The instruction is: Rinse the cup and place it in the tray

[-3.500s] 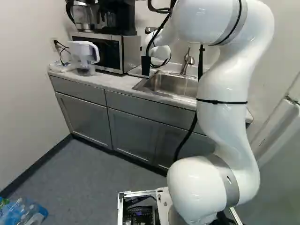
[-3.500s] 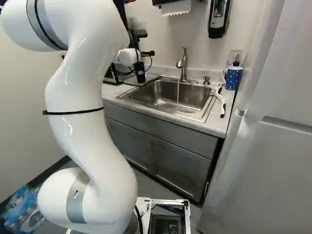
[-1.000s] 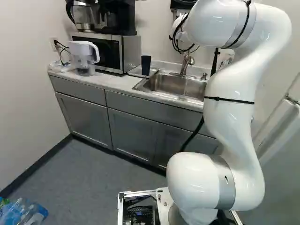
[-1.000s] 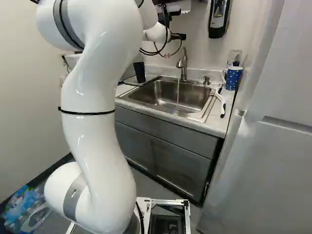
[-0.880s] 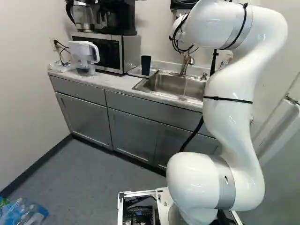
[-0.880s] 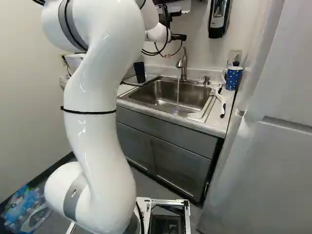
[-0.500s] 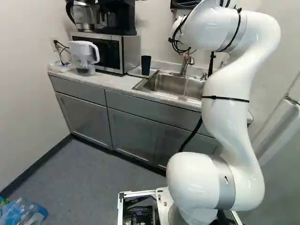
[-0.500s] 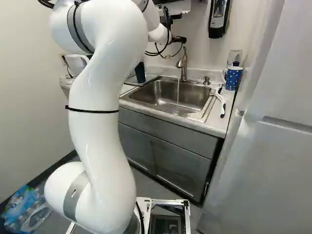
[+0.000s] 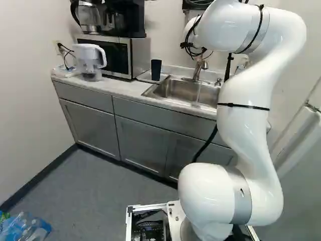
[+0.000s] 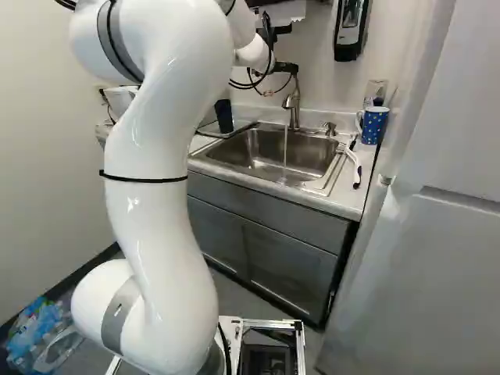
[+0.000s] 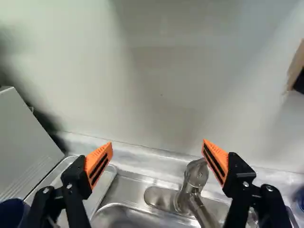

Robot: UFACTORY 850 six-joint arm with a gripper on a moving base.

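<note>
My gripper (image 10: 287, 67) is up by the wall, above the faucet (image 10: 293, 105), in the right base view. The wrist view shows the gripper (image 11: 157, 154) wide open with nothing between its orange pads; the faucet (image 11: 195, 176) stands beyond and below, closer to one finger. Water (image 10: 284, 148) runs from the faucet into the sink (image 10: 258, 150). The dark cup (image 9: 156, 70) stands upright on the metal tray (image 9: 145, 77), between microwave and sink. Part of the cup (image 11: 10, 212) and the tray (image 11: 102, 187) also show beside the gripper in the wrist view.
Right of the sink are a blue dotted mug (image 10: 375, 125), a brush (image 10: 355, 168) and a soap pump (image 10: 330, 129). Left of the tray are the microwave (image 9: 138, 55) and a water pitcher (image 9: 90, 61). A wall dispenser (image 10: 350, 30) hangs at the back.
The wrist has left its earlier place at the cup, risen and swung right to the faucet. The cup has stayed on the tray. Over the last second the arm has shifted only slightly.
</note>
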